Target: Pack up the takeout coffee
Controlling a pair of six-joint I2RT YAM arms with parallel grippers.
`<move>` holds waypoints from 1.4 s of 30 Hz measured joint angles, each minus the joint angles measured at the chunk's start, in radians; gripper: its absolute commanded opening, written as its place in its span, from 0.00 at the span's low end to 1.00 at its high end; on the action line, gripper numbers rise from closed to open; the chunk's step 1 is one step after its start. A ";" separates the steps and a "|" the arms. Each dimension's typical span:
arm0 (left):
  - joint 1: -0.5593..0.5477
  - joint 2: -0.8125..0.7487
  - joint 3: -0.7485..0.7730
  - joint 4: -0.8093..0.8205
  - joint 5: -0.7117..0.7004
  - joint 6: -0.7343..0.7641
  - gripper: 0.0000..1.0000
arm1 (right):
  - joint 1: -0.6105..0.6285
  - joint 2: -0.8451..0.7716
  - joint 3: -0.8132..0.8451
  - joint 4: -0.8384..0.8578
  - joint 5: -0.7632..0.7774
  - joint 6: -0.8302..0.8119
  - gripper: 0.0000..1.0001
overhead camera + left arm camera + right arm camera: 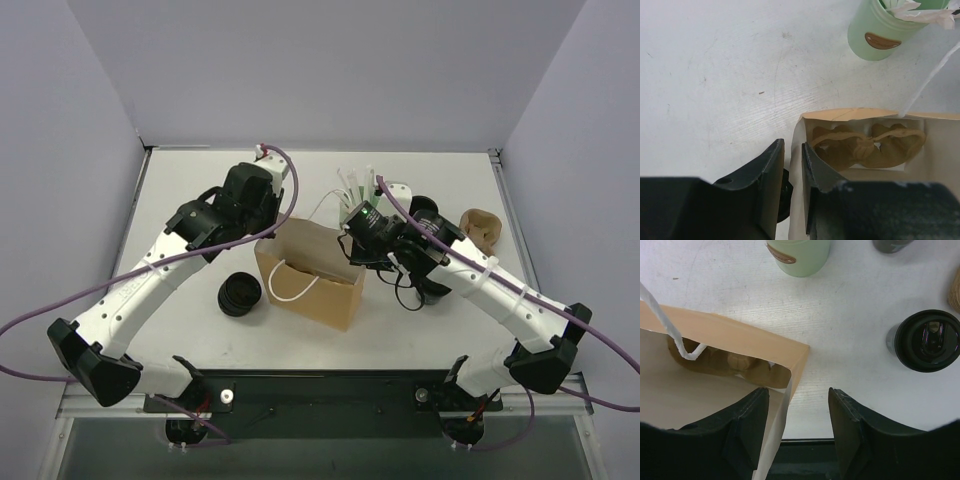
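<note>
- The paper bag (322, 290) stands open and upright at the middle of the tabletop (300, 170), with a white cord handle (291, 290) drooping over its near wall.
- The takeout coffee (927, 340), a black cup under a round black lid, stands upright on the tabletop outside the bag, at about 3 o'clock from it in the overhead view. It is partly under the right arm and no finger touches it.
- The left hand (791, 147) sits at the bag's 10 o'clock corner. Its fingers are only narrowly apart, one outside the bag wall and one inside, with the wall's edge between them. Whether they pinch the paper or merely bracket it cannot be told.
- The right hand (797, 392) is at the bag's 1 o'clock corner, released. Its fingers stand well apart and straddle the bag's rim, one over the inside and one over bare tabletop, gripping nothing.
- Inside the bag, a brown molded cup carrier (865, 145) lies at the bottom.
- A mint-green cup (880, 35) holding white straws (920, 10) stands just beyond the bag at 1 o'clock.
- A squat stack of black lids (240, 293) rests at 9 o'clock from the bag, close to it but apart.
- A tan folded item (480, 228) lies at 2 o'clock, beyond the right arm.
</note>
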 measured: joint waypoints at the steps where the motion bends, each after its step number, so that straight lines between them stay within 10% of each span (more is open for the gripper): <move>1: 0.000 0.002 0.000 0.000 0.004 0.001 0.31 | 0.000 0.002 0.000 0.001 0.000 -0.002 0.51; 7: 0.004 0.020 0.000 -0.004 0.025 0.002 0.30 | 0.000 0.004 0.001 0.004 0.001 -0.007 0.51; 12: 0.018 0.031 0.000 -0.006 0.045 0.004 0.00 | 0.000 0.008 0.002 0.011 0.008 -0.019 0.43; 23: 0.053 0.030 0.003 0.028 0.168 0.018 0.00 | -0.048 0.032 0.023 0.042 0.042 -0.128 0.14; 28: 0.053 0.030 0.009 0.046 0.196 0.033 0.49 | -0.083 0.027 0.035 0.082 0.053 -0.181 0.04; 42: 0.053 0.037 0.010 -0.024 0.157 0.025 0.40 | -0.087 -0.018 -0.018 0.143 0.052 -0.214 0.03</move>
